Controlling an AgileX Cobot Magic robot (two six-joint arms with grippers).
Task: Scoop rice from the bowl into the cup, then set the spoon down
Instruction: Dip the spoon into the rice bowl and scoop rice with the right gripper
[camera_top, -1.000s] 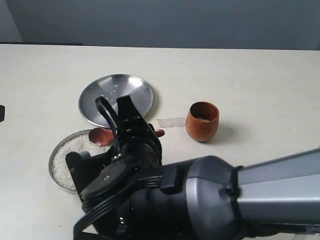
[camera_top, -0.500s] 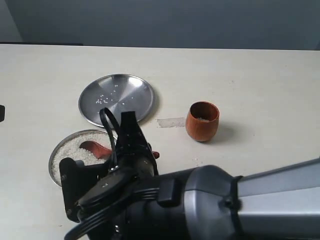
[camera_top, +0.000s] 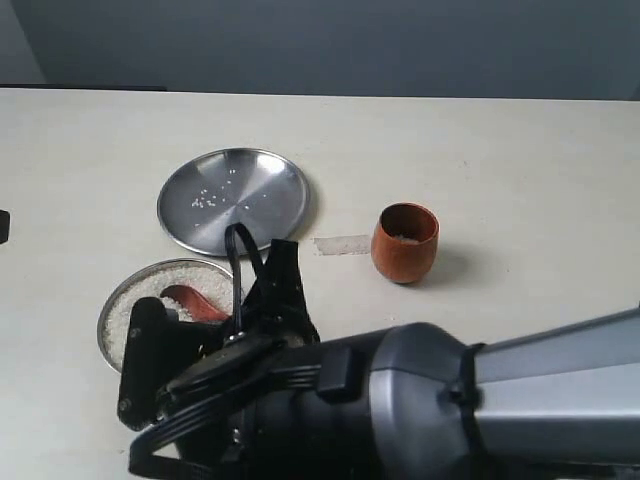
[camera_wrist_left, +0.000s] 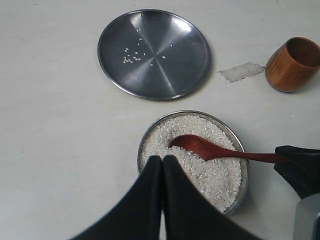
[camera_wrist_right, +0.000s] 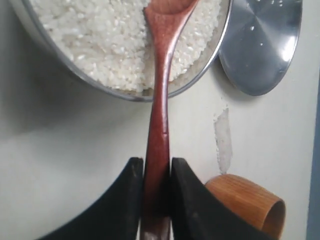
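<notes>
My right gripper (camera_wrist_right: 156, 167) squeezes the spoon (camera_wrist_right: 160, 90), and its tip has just dipped into the rice (camera_wrist_right: 100, 40), ready to scoop.

Tool (camera_wrist_right: 156, 167) pinches spoon (camera_wrist_right: 159, 100) handle between two black fingers (camera_wrist_right: 122, 200). Spoon's round end sits in white rice (camera_wrist_right: 100, 40). Rice fills shiny bowl (camera_wrist_right: 116, 93). Handle crosses bowl rim. Shiny plate (camera_wrist_right: 260, 50) just beside bowl. Brown cup (camera_wrist_right: 247, 202) near tool. Bit of tape (camera_wrist_right: 223, 142) on counter (camera_wrist_right: 60, 150), between cup and plate.
</notes>
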